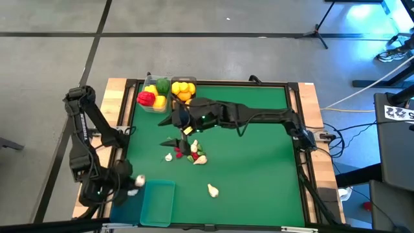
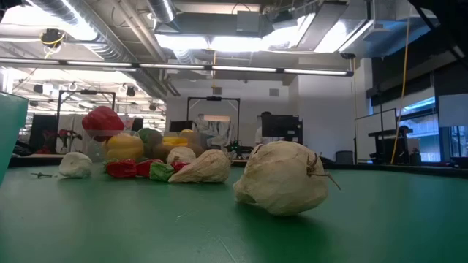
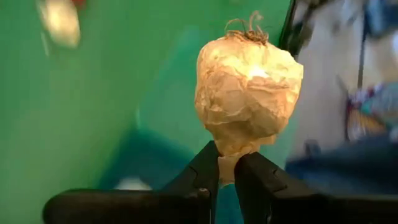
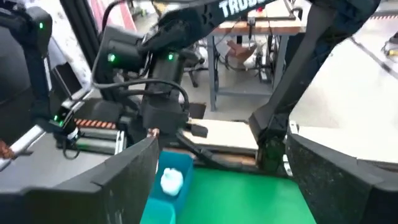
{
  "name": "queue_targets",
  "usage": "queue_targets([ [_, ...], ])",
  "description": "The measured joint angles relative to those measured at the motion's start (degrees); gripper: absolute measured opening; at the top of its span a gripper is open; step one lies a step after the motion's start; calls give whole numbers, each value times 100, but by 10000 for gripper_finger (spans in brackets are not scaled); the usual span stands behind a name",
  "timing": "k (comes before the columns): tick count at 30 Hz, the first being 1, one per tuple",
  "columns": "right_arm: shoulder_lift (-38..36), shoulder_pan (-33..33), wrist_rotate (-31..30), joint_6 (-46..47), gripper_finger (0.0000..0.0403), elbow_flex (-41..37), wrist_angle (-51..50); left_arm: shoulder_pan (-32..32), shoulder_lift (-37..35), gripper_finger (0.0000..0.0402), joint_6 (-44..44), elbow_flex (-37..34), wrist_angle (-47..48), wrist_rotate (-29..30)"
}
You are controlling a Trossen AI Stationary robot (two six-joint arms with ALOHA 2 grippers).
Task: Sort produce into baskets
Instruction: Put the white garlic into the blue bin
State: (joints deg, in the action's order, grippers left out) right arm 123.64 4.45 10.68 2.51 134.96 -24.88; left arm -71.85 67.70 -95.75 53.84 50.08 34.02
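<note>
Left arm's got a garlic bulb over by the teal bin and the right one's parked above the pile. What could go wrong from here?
1. The left gripper pinches the garlic bulb only by its narrow end; it could slip or swing out before it is over the teal bin.
2. The right gripper, open, hangs high above the loose pile; coming down it may scatter chilies and garlic.

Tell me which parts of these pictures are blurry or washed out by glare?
Left wrist view: the garlic bulb held by the left gripper is sharp, with a glare spot; the green mat behind is blurred. Low view: the nearest garlic is sharp, ceiling lights blow out white. High view: a bright blue-white glow shows at the top right corner.
</note>
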Motion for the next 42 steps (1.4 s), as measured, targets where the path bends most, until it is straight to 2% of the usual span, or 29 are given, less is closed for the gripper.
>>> queue_targets([
  [2, -50, 0, 2, -13, 344, 0, -163, -50, 0, 40, -255, 0, -2, -580],
  [7, -77, 4, 1, -103, 344, 0, -584, -105, 2, 47, -646, 0, 56, -1565],
  [10, -42, 4, -2, -108, 344, 0, -1104, -103, 2, 73, -731, 0, 40, -2042],
  [13, 42, 4, -34, -143, 344, -9, -1530, -103, 2, 115, -771, 0, 27, -2215],
  [19, 275, 9, -17, -188, 344, 7, -1666, -59, 4, 208, -776, 0, 34, -2223],
  [23, 486, 9, -124, -549, 344, -101, -1541, -33, 4, 242, -1067, 0, 127, -2219],
  [26, 752, 7, -67, -596, 344, -217, -1191, 45, 6, 248, -1371, 0, 247, -2036],
  [35, 1646, 79, -123, -602, 344, -245, -326, 118, 7, 249, -1636, 2, 351, -843],
  [42, 2105, 72, -269, -574, 344, -243, 61, 251, 8, 249, -1638, 2, 396, -638],
])
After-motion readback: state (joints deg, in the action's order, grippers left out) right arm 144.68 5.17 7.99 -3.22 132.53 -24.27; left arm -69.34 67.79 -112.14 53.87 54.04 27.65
